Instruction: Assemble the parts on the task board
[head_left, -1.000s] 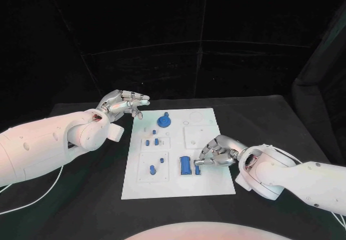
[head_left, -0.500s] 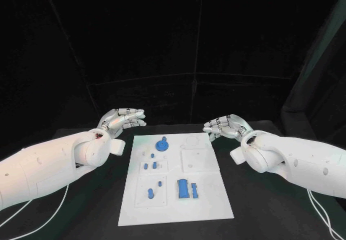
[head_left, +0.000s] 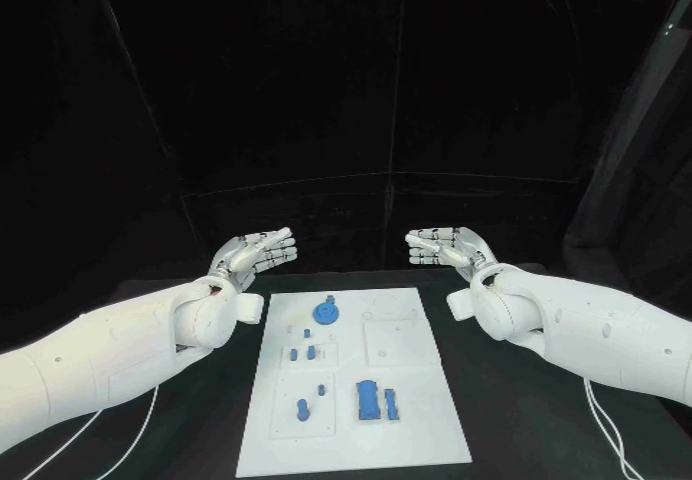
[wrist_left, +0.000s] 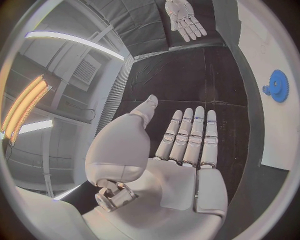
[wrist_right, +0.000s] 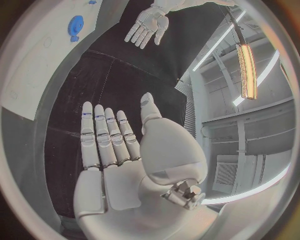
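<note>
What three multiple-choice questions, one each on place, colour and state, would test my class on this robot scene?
1. Where does the gear lie?
A. far end of the task board
B. near end
C. off the board

2. What colour are the parts?
A. red
B. blue
C. green

3. How is the left robot hand?
A. holding a part
B. pressing the board
C. open, holding nothing

Answers: 1 A, the gear sits at the far end; 2 B, every piece is blue; 3 C, its fingers are straight and bare.

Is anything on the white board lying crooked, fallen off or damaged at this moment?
Nothing stands out. The blue parts all lie on the white board, none on the black table. Both the left hand and the right hand are open, raised beyond the board, holding nothing.
</note>
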